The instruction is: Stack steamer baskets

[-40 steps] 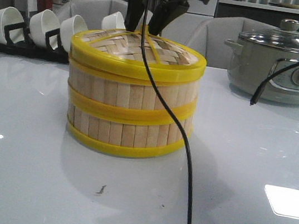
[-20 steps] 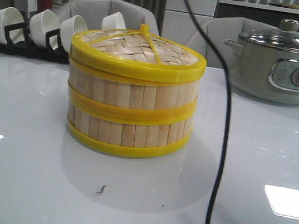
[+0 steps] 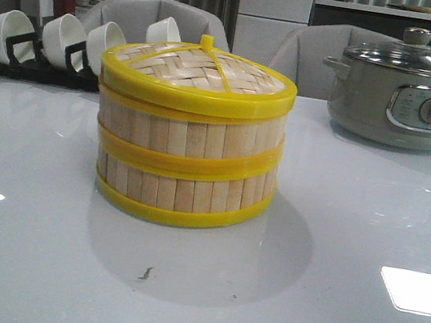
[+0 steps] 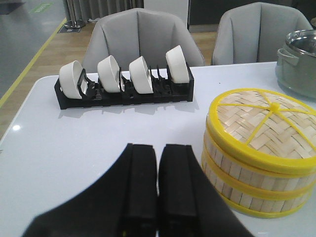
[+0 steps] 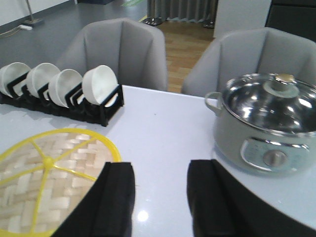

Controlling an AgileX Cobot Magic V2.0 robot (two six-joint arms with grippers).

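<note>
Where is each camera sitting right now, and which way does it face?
Front: low at table edge, facing forward at the lidded steamer stack; no arm shows.
Left wrist: above the table, facing the bowl rack; left gripper shut.
Right wrist: above the lid, facing the electric pot; right gripper open, empty.
All three share the rack.

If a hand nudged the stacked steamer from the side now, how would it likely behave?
The steamer stack looks wide and squat, so tipping seems unlikely. On the glossy table it would probably slide. The lid and tiers appear merely nested and might shift apart.
</note>
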